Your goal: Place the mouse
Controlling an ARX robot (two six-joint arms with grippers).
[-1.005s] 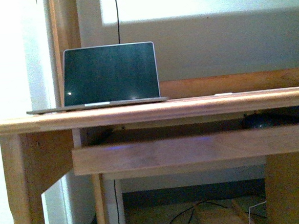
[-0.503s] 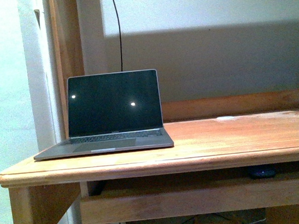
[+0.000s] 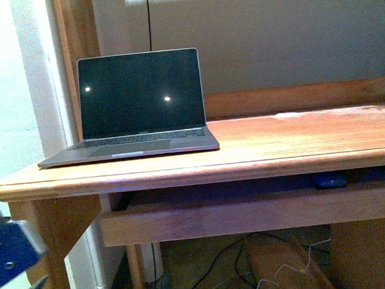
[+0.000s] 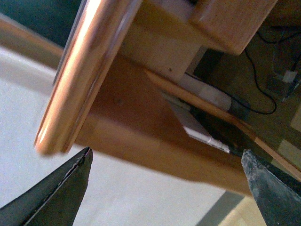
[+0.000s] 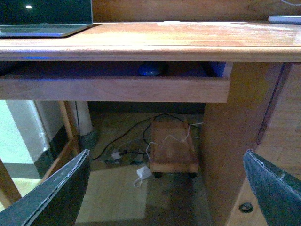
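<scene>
Well, mouse (image 3: 330,181) right of frame, under worktop (image 3: 298,137).
I see left end effector (image 4: 165,153) and right end effector (image 5: 167,153) spread wide, empty.

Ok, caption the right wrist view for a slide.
Open right gripper faces the desk; the mouse sits in the tray beneath.

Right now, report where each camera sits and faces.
Front: on the body, facing the wooden desk and open grey laptop; blue left arm shows.
Left wrist: below the desk corner, looking forward; open left claw.
Right wrist: facing the wooden pull-out tray; open right claw.
Front and right wrist share the small dark rounded mouse.
</scene>
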